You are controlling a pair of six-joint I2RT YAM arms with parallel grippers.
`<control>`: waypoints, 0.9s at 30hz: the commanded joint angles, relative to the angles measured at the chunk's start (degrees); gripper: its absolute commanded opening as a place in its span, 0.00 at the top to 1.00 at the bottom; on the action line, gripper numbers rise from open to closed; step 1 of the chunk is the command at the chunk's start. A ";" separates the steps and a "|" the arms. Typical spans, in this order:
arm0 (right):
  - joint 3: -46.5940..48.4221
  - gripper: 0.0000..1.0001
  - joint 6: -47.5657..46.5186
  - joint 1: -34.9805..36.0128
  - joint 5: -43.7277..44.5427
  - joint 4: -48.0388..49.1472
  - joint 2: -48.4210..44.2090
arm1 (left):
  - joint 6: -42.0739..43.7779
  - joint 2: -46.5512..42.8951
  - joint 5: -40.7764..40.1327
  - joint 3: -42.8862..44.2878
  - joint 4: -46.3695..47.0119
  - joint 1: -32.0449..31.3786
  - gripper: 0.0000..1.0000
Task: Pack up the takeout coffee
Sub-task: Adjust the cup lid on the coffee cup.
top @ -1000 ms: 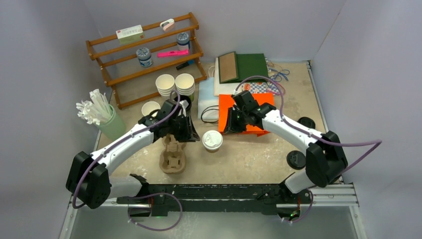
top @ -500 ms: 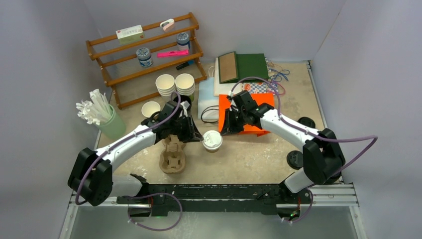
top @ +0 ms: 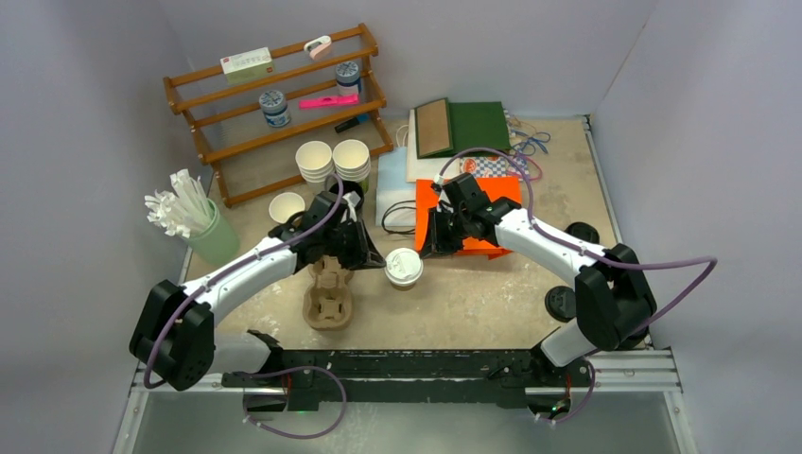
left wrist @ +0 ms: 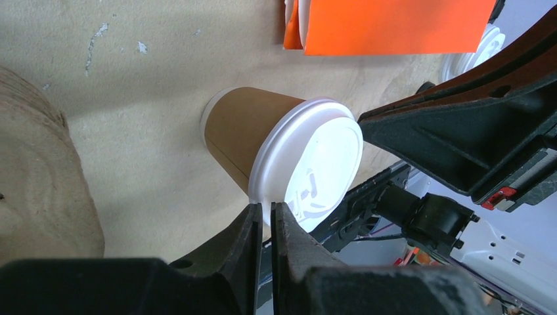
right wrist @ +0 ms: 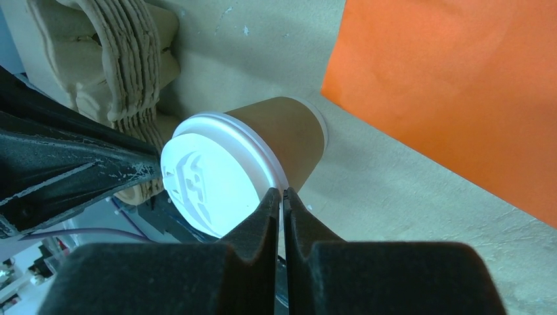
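Takeout coffee cup (top: 404, 268), brown kraft paper with round white plastic lid, stands on beige table (top: 473, 303) beside moulded-pulp cup carrier (top: 328, 301). My left gripper (left wrist: 264, 209) and right gripper (right wrist: 282, 195) are nearly shut at lid rim; can't tell whether they grip it. I judge lid-seating step. Next: grasp cup body, set it in carrier.

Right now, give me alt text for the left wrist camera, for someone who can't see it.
A brown kraft-paper cup with a white lid stands on the tan table. The left gripper, fingers nearly together, has its tips at the lid's rim; an orange sheet lies beyond.
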 commanded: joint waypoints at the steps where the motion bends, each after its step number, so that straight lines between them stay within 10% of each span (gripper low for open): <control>1: -1.21 0.93 -0.82 -0.17 -0.96 -0.17 -0.26 | -0.34 -1.79 -0.81 -0.62 -1.21 -0.25 0.87; 27: -1.55 0.94 -0.56 -0.17 -1.99 0.31 0.62 | -0.34 1.00 2.12 -3.07 3.45 -0.24 0.81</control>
